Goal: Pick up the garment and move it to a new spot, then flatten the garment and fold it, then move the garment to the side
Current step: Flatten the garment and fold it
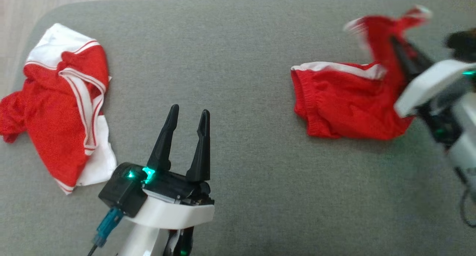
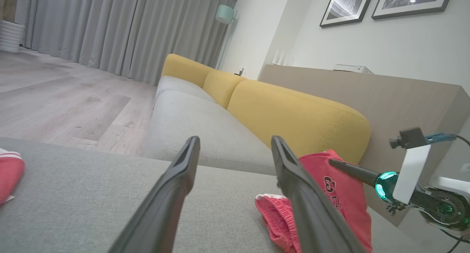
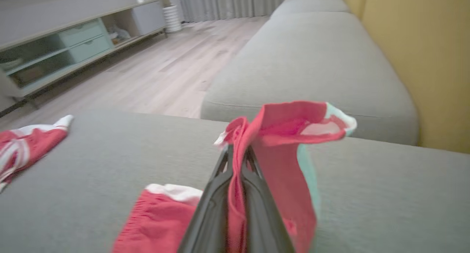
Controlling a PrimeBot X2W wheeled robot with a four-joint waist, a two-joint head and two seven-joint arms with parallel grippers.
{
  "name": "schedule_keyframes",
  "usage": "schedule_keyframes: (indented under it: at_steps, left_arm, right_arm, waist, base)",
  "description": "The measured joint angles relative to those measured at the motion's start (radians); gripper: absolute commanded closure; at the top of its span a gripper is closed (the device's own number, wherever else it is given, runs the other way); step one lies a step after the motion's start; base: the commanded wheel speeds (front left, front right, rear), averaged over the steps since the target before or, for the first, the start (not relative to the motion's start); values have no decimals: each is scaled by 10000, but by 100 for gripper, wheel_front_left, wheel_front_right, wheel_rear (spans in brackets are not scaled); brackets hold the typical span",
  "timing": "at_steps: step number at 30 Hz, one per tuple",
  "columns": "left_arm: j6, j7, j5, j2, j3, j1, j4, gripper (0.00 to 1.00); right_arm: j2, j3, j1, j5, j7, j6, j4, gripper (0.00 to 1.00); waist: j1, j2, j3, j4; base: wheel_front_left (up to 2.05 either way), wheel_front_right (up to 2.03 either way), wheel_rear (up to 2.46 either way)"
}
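**While red shorts [image 1: 346,103] get pinched**

On a grey cushion [image 1: 241,62] beside a wood floor [image 2: 55,98], the shorts lie near the right edge, one end up in the right gripper's [image 3: 237,152] closed jaws. The left gripper's [image 1: 188,114] jaws stand a little apart, empty.

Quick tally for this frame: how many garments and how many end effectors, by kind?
Garments: 2 (red-and-white top, red shorts)
End effectors: 2 (left end effector open, right end effector shut on the red shorts)
Total: 4
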Motion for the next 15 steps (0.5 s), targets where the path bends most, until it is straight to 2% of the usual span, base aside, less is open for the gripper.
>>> schedule_keyframes:
  at_steps: [6, 7, 9, 15]
  left_arm:
    - [0, 0, -12, 0, 27, 207, -2, 0]
    - [0, 0, -15, 2, 21, 244, 0, 0]
    - [4, 0, -52, 0, 17, 289, -8, 0]
    - [15, 0, -121, 2, 40, 396, -8, 0]
  right_arm:
    - [884, 1116, 54, -217, 1110, 0, -1208, 100]
    - [1009, 1208, 100, -234, 1294, 0, -1266, 84]
    - [1126, 1241, 325, -272, 1588, 0, -1321, 0]
    - [1087, 449, 1348, -272, 1438, 0, -1946, 0]
  waist:
    - [0, 0, -139, 361]
    - [0, 0, -153, 428]
    - [0, 0, -186, 555]
    - [0, 0, -419, 714]
  base:
    - [0, 0, 0]
    - [0, 0, 0]
    - [0, 0, 0]
    - [0, 0, 0]
